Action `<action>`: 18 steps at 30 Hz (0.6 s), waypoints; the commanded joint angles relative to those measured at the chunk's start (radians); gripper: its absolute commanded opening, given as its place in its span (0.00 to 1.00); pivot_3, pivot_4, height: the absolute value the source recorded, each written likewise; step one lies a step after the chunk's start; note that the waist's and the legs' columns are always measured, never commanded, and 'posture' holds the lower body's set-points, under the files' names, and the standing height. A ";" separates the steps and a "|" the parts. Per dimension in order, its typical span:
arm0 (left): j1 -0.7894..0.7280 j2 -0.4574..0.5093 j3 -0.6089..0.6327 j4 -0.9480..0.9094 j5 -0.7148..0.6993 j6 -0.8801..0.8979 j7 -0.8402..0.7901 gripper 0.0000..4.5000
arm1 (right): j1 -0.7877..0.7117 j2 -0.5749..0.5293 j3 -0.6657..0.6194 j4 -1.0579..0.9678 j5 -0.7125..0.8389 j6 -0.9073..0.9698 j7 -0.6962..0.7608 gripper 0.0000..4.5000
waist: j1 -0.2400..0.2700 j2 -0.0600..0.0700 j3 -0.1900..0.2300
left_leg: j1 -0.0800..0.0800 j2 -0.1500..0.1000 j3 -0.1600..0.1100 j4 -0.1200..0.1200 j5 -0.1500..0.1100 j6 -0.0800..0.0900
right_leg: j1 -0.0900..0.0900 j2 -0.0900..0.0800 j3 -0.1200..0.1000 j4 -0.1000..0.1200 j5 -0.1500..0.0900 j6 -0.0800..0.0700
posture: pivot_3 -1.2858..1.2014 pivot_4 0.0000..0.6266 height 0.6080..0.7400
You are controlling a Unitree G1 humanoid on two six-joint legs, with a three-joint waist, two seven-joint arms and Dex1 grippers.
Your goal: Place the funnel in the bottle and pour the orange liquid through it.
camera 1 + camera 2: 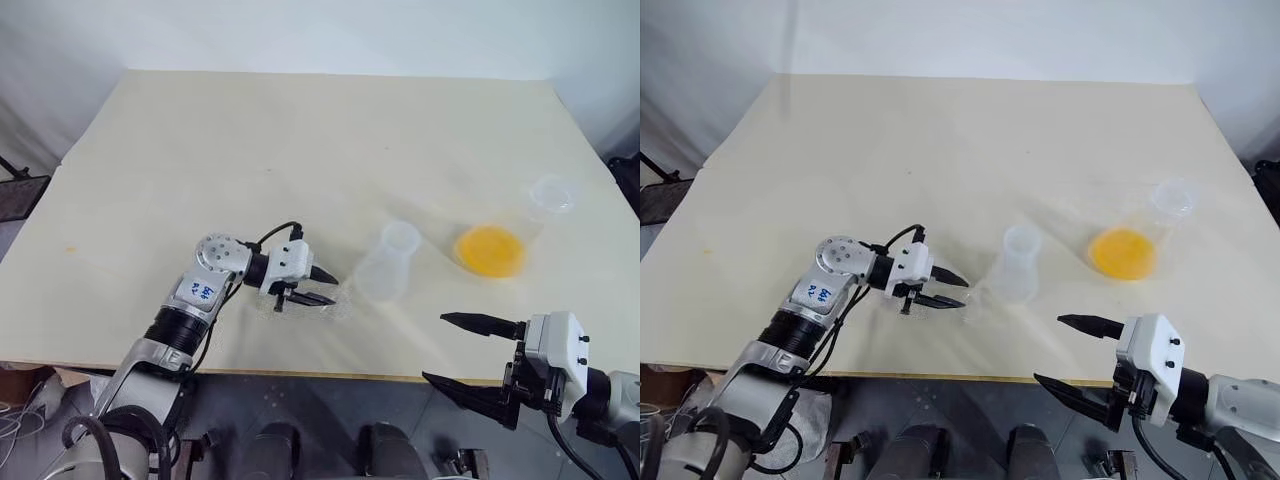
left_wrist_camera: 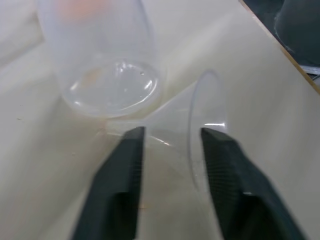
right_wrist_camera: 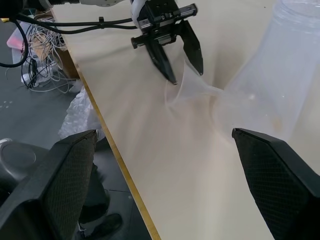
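Funnel point(image 2: 200, 120) lay on its side on the table point(image 1: 300, 140), close to the near edge, its thin stem aimed at the base of the bottle point(image 1: 385, 262) just beside it and its wide cup mouth turned the other way. Left fingers point(image 2: 125, 165) straddled the cone, one on each side and partly closed, though I could not tell whether they gripped it yet. The left gripper point(image 1: 318, 285) was plainly the nearer one and pointed along the funnel's long axis toward the bottle. The right gripper point(image 1: 470, 355) hung off the table's near edge, fingers spread wide and empty. Orange liquid point(image 1: 490, 250) sat in the second flask point(image 1: 535, 210), beyond the bottle.
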 commanded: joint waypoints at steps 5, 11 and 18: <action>-0.013 -0.005 0.003 -0.001 0.004 -0.015 -0.007 0.01 | 0.013 0.007 -0.036 -0.038 0.019 -0.003 -0.004 1.00 | 0.001 0.000 0.000 | 0.000 0.000 0.000 0.000 0.000 0.000 | 0.000 0.000 0.000 0.000 0.000 0.000 | 0.52 0.24 1.00; -0.016 0.007 0.014 0.007 0.005 -0.007 -0.006 0.01 | 0.008 0.004 -0.042 -0.034 0.020 -0.002 -0.003 1.00 | 0.001 0.000 0.000 | 0.000 0.000 0.000 0.000 0.000 0.000 | 0.000 0.000 0.000 0.000 0.000 0.000 | 0.52 0.24 1.00; -0.001 0.083 0.044 -0.061 -0.033 0.082 -0.057 0.01 | -0.007 -0.005 -0.052 -0.018 0.021 0.001 0.006 1.00 | -0.003 0.000 0.000 | 0.000 0.000 0.000 0.000 0.000 0.000 | 0.000 0.000 0.000 0.000 0.000 0.000 | 0.52 0.24 1.00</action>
